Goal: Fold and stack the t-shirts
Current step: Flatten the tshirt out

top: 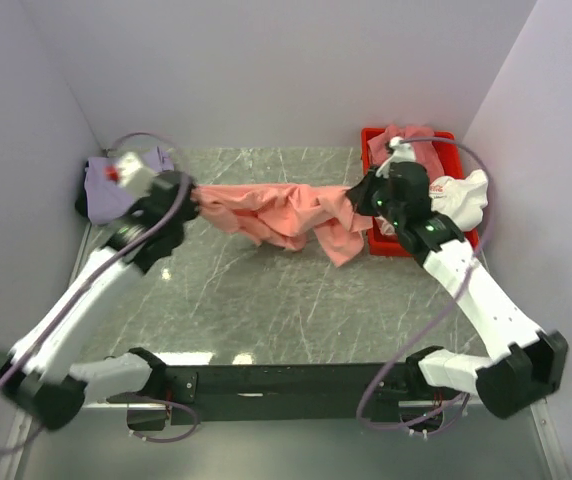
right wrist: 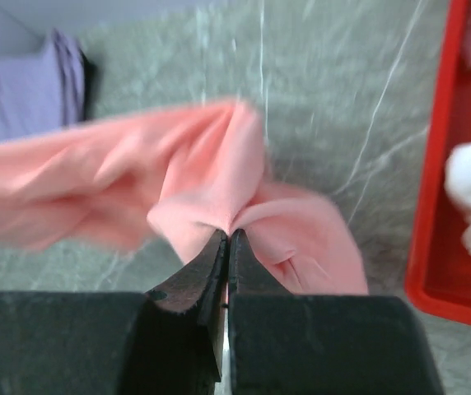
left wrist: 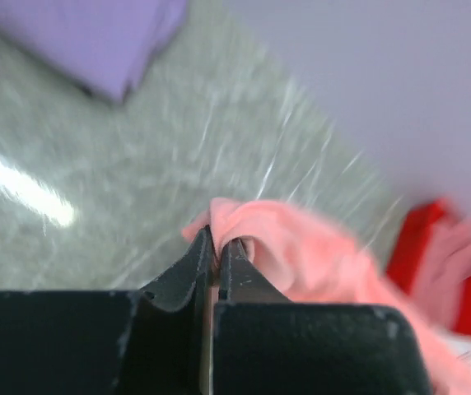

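The salmon-pink t-shirt (top: 276, 213) hangs stretched between my two grippers above the far half of the table. My left gripper (top: 194, 196) is shut on its left end, seen in the left wrist view (left wrist: 217, 237) with pink cloth (left wrist: 310, 255) pinched in the jaws. My right gripper (top: 358, 196) is shut on its right end, seen in the right wrist view (right wrist: 227, 236) with cloth (right wrist: 211, 164) bunched at the tips. A lavender t-shirt (top: 106, 185) lies folded at the far left. A dusty rose t-shirt (top: 411, 138) and a white t-shirt (top: 463, 195) lie in the red bin.
The red plastic bin (top: 378, 240) stands at the far right against the wall; it shows in the right wrist view (right wrist: 433, 206) too. The lavender shirt also shows in both wrist views (left wrist: 95, 37) (right wrist: 30, 90). White walls close the table on three sides.
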You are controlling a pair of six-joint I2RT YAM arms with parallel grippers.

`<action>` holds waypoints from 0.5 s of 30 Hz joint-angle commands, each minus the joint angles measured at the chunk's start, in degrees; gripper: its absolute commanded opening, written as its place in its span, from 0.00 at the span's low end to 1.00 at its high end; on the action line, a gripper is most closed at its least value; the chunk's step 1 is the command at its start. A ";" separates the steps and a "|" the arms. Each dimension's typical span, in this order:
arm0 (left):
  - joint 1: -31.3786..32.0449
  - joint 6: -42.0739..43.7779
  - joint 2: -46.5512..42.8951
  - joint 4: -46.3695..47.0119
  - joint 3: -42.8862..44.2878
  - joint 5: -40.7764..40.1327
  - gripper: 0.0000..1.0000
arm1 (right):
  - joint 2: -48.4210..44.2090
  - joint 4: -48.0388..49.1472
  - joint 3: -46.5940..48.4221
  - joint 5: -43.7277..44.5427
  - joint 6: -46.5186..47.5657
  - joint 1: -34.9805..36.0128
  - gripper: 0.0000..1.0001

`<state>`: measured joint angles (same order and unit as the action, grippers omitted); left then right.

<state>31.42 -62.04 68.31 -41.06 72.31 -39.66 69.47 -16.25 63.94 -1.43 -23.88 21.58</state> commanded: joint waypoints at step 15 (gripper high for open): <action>-3.21 9.48 -31.82 0.53 10.83 -19.58 0.01 | -26.91 -10.73 10.50 4.96 4.81 -0.49 0.00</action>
<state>28.51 -55.42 40.32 -42.48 80.25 -56.53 46.65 -26.09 71.81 3.55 -20.25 21.47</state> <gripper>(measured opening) 0.043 0.015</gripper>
